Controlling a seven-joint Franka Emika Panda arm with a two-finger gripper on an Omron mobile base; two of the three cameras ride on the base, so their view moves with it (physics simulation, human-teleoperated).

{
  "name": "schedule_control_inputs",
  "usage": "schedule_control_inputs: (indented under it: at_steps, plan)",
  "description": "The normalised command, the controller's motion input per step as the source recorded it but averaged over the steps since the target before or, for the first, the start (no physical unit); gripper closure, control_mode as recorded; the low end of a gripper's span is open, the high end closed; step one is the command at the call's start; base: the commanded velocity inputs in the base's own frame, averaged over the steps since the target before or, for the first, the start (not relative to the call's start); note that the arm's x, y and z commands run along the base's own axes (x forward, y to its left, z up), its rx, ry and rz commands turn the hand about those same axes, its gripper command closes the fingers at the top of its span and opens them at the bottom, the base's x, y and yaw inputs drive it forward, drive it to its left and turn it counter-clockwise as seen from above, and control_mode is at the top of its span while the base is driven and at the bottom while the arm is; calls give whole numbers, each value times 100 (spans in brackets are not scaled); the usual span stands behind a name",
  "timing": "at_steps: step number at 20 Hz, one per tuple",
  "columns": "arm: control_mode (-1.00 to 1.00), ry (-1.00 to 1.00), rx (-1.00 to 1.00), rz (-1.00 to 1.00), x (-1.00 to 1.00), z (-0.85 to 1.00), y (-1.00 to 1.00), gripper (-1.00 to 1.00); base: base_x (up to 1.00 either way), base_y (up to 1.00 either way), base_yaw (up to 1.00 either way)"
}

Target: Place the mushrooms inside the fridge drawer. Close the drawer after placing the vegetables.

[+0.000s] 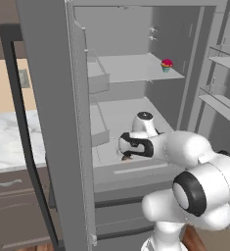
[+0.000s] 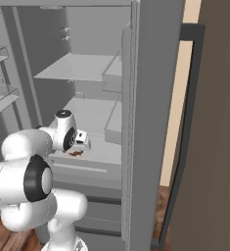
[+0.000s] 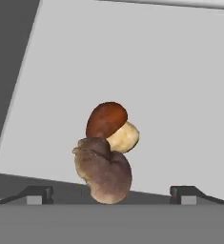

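In the hand view two mushrooms lie touching on the pale floor of the fridge drawer. One mushroom has a red-brown cap and a tan stem. The other, a duller grey-brown mushroom, is nearer the hand. My gripper hangs just above them, open, its fingertips wide apart and clear of both. From the base, the gripper reaches down into the pulled-out drawer, with a brown mushroom under it. The right base view shows the gripper, the mushroom and the drawer front.
Both fridge doors stand open, one at the left and one at the right, close beside the arm. A pink-topped cupcake sits on an upper shelf. Door bins jut out at the right. Brown cabinet drawers lie left.
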Motion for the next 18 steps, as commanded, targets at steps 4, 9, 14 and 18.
schedule_control_inputs:
  at_steps: [4, 9, 14, 18]
  plan:
    - [-100, -20, 0, -3, -31, 70, -3, -100, 0, 0, 0]
    - [-100, -15, 1, 0, -91, 47, 0, -100, 0, 0, 0]
    - [-100, -5, -1, 2, -100, 3, 19, -100, 0, 0, 0]
    - [-100, 0, 0, 1, -100, 2, 19, -100, 0, 0, 0]
